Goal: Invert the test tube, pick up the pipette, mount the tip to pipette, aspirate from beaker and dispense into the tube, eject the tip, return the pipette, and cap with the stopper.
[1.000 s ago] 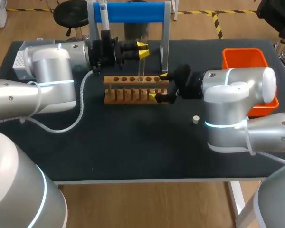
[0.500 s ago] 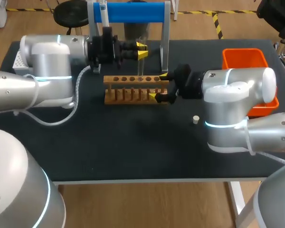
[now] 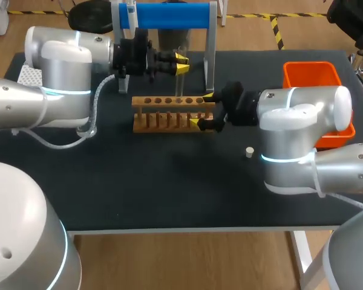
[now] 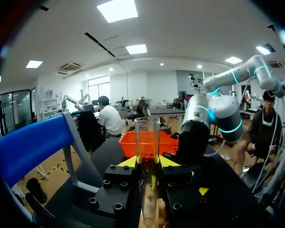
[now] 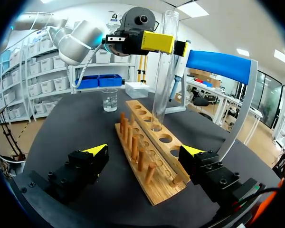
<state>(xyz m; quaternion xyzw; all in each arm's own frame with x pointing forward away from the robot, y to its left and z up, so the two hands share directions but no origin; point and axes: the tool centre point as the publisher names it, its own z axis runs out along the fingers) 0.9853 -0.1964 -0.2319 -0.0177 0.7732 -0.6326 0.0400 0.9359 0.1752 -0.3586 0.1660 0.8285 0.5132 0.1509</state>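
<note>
While your left gripper (image 3: 180,62) pinches the glass test tube (image 5: 162,71) near its upper end, lower it straight so the bottom seats in the hole of the wooden rack (image 3: 169,112) beneath. The tube stands almost upright, long axis vertical, mouth seemingly uppermost. Your right gripper (image 5: 145,149) spreads wide around the rack's end, holding nothing.

Left arm (image 3: 60,66), right arm (image 3: 302,121) silver-white, cyan rings; left claw (image 3: 181,63), right claw (image 3: 202,109) black, yellow-tipped (white cable (image 3: 100,99), left).

The head view looks down from behind; the wrist views face each other closely, sharing the test tube (image 4: 147,142).
</note>
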